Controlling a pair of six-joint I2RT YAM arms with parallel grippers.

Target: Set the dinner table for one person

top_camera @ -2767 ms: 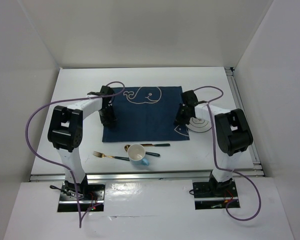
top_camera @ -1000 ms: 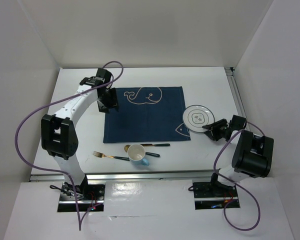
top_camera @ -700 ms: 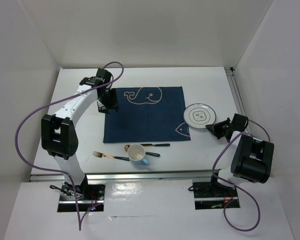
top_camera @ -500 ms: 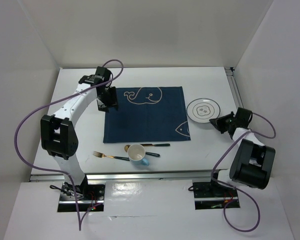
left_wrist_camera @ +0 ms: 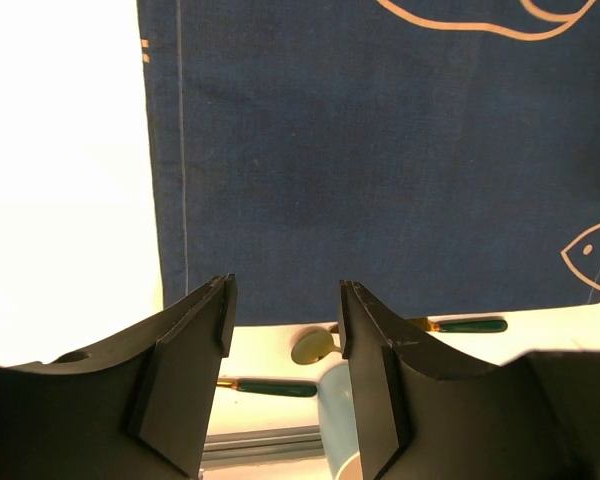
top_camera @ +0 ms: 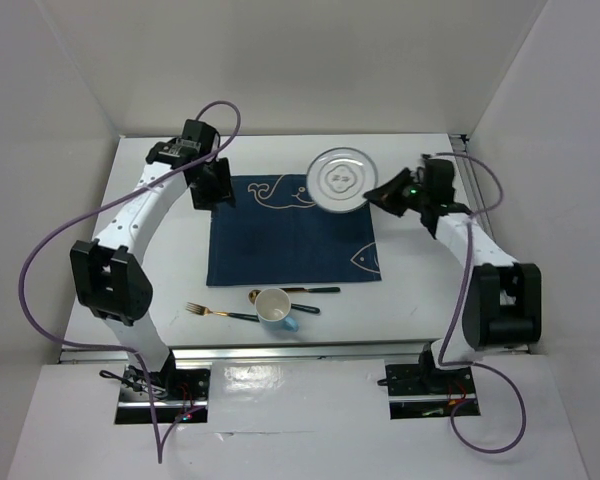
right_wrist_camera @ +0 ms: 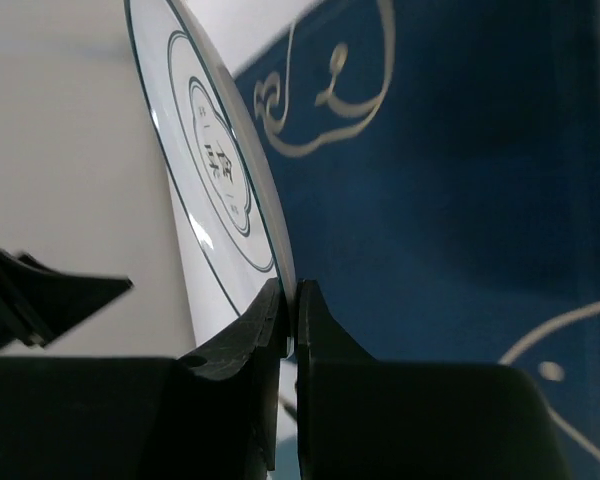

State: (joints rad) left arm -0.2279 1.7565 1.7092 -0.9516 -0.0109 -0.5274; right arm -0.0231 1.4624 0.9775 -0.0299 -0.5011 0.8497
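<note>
top view: white tabletop (top_camera: 430,290) fills the middle of the frame; right pincer (top_camera: 378,191) holds a plate (top_camera: 340,180) over the placemat (top_camera: 290,235), upper right, likely to seat it there.
left wrist: left pincer (left_wrist_camera: 283,300) spread wide, empty, above the cloth.
right wrist: pincer closed tight on the plate's rim.

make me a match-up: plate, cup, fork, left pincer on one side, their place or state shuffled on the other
Things:
1 plate
2 cup
3 fork
4 left pincer

States:
A open, empty
B lying left of the cup
C gripped at its rim by the right pincer
D upright, on the near side of the mat

Pairs: 1-C, 2-D, 3-B, 4-A
</note>
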